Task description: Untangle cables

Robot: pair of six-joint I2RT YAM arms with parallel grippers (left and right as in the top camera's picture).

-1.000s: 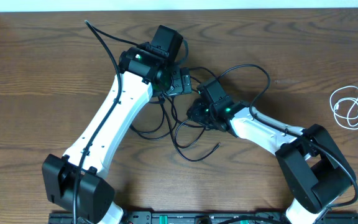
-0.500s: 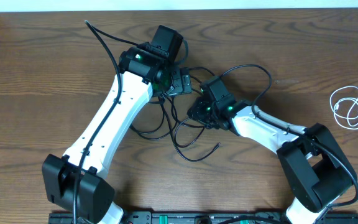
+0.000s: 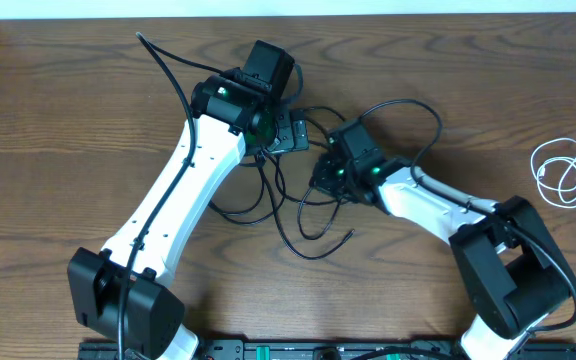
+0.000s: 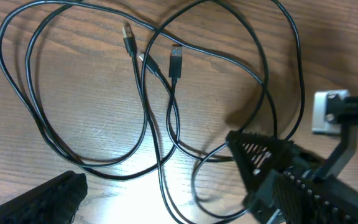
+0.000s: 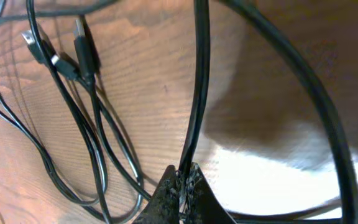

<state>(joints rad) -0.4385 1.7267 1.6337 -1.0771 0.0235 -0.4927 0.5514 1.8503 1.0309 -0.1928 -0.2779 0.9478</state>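
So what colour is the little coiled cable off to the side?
It's white; the cable shows best in the overhead view.

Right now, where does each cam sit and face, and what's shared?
Overhead: fixed above the table, looking straight down; left arm, right arm, black cables between them, white cable far right.
Left wrist: on the left gripper, facing down at plug ends; its open fingers frame the bottom.
Right wrist: on the right gripper, close to the wood, pinching one black cable.
Shared: both wrist views show the same plug ends.

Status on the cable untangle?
Left gripper: jaws open, over the black cables. Right gripper: jaws shut on one black strand. White cable coiled apart, far right. Black loops crossed; nothing else in the way.
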